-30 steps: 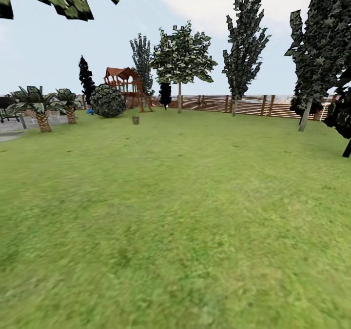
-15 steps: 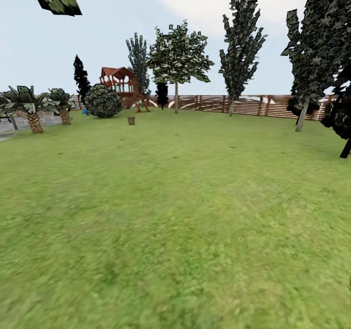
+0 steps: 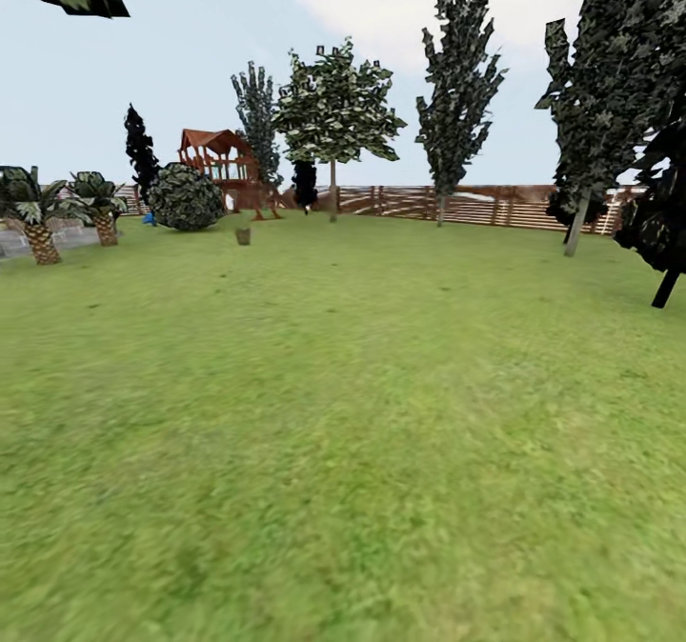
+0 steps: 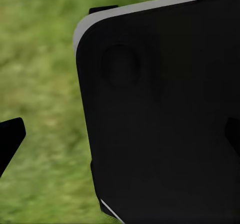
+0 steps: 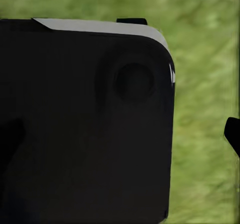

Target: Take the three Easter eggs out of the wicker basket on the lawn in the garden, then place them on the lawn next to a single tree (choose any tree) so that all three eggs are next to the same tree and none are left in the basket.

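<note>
Fingers: each wrist view gives just one dark fingertip (image 4: pixel 11 136) at the edge over grass beside a black robot panel (image 5: pixel 85 124); cannot tell whether either gripper is spread or closed. Head view: wicker basket (image 3: pixel 243 236), possibly, stands far off on the lawn (image 3: pixel 362 413), near the round bush (image 3: pixel 186 199), before the pale-trunked tree (image 3: pixel 332 113) and fence (image 3: pixel 457 206).

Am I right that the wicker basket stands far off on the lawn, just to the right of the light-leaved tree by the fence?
Not quite. In the head view the wicker basket does stand far off on the lawn, but to the left of the light-leaved tree, nearer the round dark bush.
</note>
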Controlling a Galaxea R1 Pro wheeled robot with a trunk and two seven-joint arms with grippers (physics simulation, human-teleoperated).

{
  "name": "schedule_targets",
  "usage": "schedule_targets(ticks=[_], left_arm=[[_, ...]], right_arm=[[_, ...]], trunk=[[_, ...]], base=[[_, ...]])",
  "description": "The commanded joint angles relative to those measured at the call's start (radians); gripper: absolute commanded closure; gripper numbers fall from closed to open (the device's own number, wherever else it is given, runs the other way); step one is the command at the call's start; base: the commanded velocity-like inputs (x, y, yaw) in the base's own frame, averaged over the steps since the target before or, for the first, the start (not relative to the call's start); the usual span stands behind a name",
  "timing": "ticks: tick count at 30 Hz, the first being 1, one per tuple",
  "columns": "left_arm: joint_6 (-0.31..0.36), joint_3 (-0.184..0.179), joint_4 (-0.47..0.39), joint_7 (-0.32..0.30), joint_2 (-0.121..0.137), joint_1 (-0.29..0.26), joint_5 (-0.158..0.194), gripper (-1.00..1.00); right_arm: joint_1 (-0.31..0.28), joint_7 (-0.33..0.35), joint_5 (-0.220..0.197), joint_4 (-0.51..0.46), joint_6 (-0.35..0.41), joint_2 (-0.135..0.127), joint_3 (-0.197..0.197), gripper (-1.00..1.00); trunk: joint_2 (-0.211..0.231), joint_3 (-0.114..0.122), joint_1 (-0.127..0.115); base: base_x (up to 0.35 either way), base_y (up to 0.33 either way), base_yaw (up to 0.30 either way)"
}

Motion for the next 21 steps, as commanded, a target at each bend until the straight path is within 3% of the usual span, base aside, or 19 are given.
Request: schedule_targets(ticks=[1, 11, 21], left_arm=[[0.002, 0.001, -0.003, -0.002, 0.000, 0.001, -0.011, -1.00], [0.002, 0.001, -0.004, -0.002, 0.002, 0.001, -0.011, -1.00], [0.001, 0.001, -0.004, -0.002, 0.002, 0.001, -0.011, -1.00]], right_arm=[[0.000, -0.004, -0.011, -0.001, -0.003, 0.000, 0.009, -1.00], [0.000, -0.007, -0.013, 0.001, -0.017, 0.000, 0.007, -1.00], [0.000, -0.010, -0.017, 0.002, -0.018, -0.002, 0.006, -1.00]], trunk=[[0.000, -0.001, 0.001], [0.000, -0.001, 0.001], [0.000, -0.001, 0.001]], base=[[0.328, 0.000, 0.267], [0.328, 0.000, 0.149], [0.328, 0.000, 0.242]])
